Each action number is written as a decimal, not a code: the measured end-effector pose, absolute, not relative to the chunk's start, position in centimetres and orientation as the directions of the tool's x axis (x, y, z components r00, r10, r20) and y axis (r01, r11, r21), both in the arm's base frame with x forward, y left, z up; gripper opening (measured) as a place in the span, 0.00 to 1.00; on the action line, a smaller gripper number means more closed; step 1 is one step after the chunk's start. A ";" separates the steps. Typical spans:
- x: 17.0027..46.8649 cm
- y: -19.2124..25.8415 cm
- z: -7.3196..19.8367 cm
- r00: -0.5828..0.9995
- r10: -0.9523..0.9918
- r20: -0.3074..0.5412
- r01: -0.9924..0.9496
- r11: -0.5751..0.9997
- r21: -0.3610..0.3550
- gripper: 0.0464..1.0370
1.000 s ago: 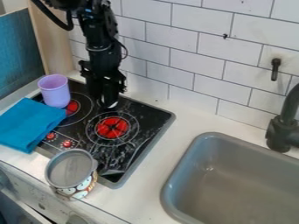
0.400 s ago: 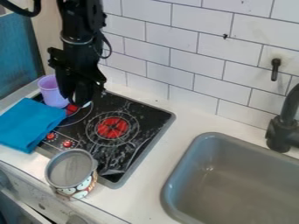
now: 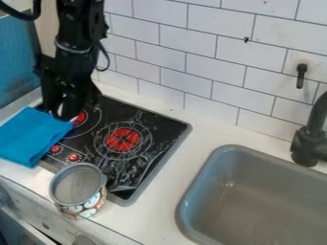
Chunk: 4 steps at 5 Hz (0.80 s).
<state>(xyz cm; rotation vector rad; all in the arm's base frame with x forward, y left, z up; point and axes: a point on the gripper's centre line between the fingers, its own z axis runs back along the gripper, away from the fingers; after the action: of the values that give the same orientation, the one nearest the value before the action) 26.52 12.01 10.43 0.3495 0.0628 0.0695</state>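
The black gripper [image 3: 62, 115] is hanging near the blue cloth [image 3: 32, 137], above the stovetop [image 3: 159, 127]; its opening I cannot tell.

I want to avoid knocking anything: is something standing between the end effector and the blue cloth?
Nothing visible stands between the end effector and the blue cloth, though the arm hides what is behind it. The patterned can stands off to the side, nearer the camera.
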 end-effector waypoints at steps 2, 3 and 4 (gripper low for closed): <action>24.9 13.9 8.7 0.972 0.210 -0.106 -0.176 0.947 0.268 0.44; 24.8 13.7 7.8 0.972 0.187 -0.142 -0.148 0.958 0.244 0.44; 25.3 13.2 7.6 0.978 0.161 -0.130 -0.131 0.968 0.214 0.44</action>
<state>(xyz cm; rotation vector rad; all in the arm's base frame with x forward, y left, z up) 25.26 13.19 7.61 0.2063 0.1469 0.1480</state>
